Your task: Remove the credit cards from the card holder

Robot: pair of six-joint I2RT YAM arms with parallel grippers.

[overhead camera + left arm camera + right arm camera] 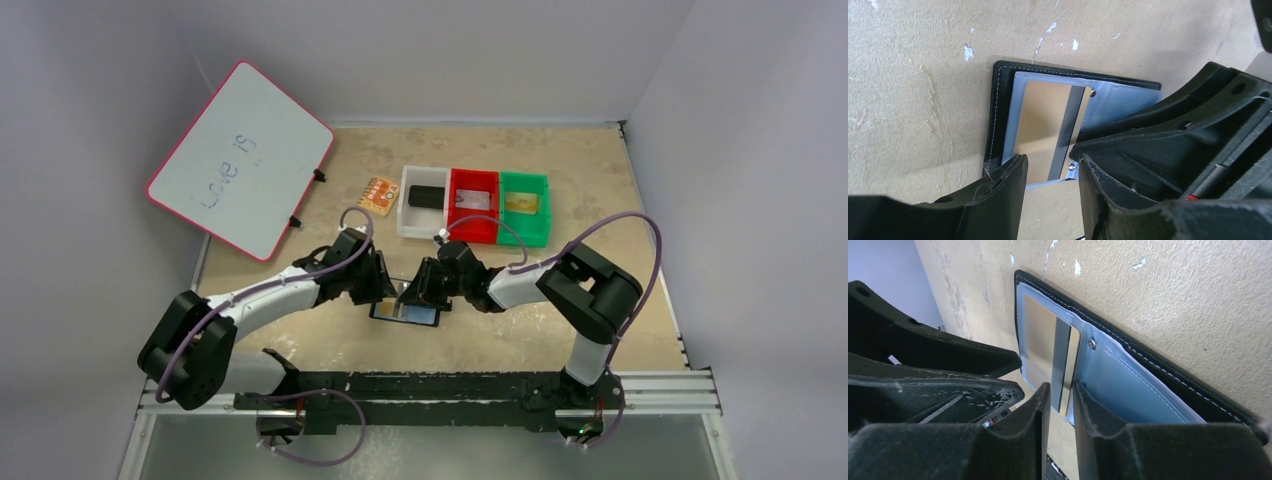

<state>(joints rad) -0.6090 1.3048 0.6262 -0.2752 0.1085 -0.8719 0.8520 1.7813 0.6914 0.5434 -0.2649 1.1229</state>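
Fingers point(1030, 440) of the right gripper point(1061, 387) stood a narrow slit apart over the near corner of the gold-tan credit card point(1048, 340); whether they gripped it could not be told. The left gripper point(1050, 155) was partly open, flanking the card's near end. The card sat in the blue-grey pocket of the open card holder point(1138, 385), flat on the table point(560, 170) between the grippers.

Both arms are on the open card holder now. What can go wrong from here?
The right gripper has its jaws straddling the gold card edge, right beside the pale sleeve; they may pinch the sleeve too and drag the card holder along.
The left gripper is open over the holder's edge, not visibly pinning it, so it may slide.
Both grippers crowd the same spot; they could collide.
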